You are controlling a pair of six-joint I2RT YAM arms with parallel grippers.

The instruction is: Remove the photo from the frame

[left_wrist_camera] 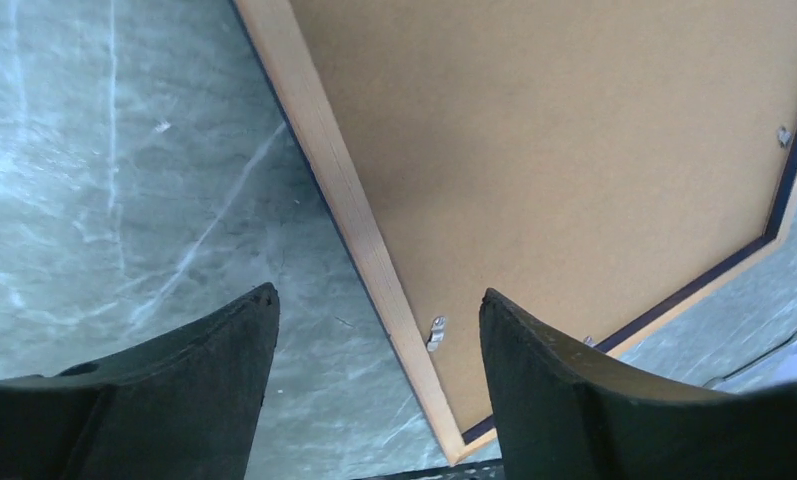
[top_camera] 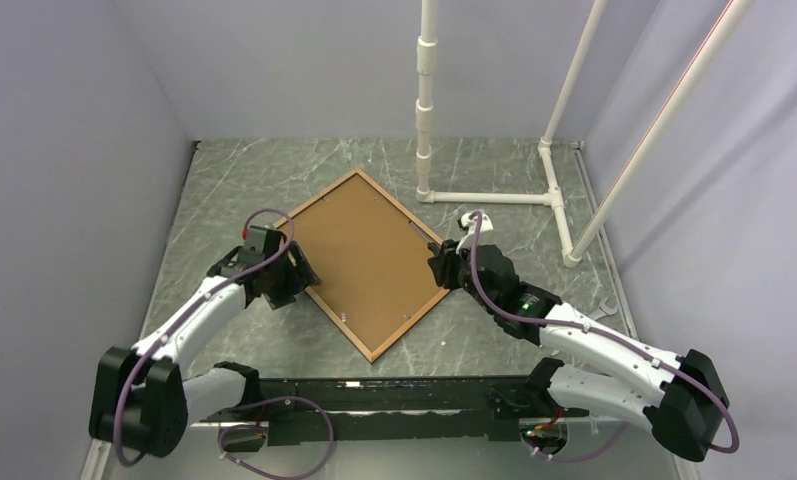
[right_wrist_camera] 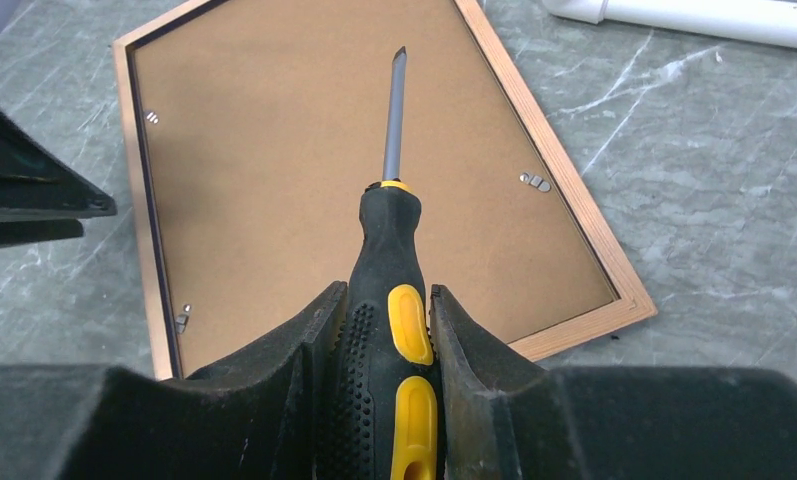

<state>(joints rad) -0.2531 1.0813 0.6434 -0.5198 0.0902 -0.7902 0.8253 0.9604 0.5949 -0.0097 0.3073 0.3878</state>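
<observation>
1. Placement: the frame point(top_camera: 318, 194) lies flat and face down on the marbled tabletop point(top_camera: 494, 180), between the two arms. The photo point(top_camera: 369, 260) sits inside it, and only its brown hardboard back shows.
2. Orientation: the frame is turned like a diamond. Its long axis runs from far left to near right, with one corner pointing to the far side and the opposite corner pointing toward the arm bases.
3. Left end effector point(left_wrist_camera: 374, 305): released, with jaws spread wide and holding nothing. It is poised over the frame's left edge, and one of the small metal clips point(left_wrist_camera: 436, 332) shows below, between the fingers.
4. Right end effector point(right_wrist_camera: 386, 295): clenched on the black-and-yellow handle of a screwdriver point(right_wrist_camera: 379, 250). The blade reaches over the hardboard from the right, and its tip is above bare board, apart from every clip in view.
5. Step in hand, as I judge it: freeing the backing. The clips appear to lie over the board's edge, so the photo cannot yet lift out.
6. Next move calls for bringing the blade tip to a clip and turning or prying it off the board. Meanwhile the left end effector would steady the rim so the frame does not slide or spin.
</observation>
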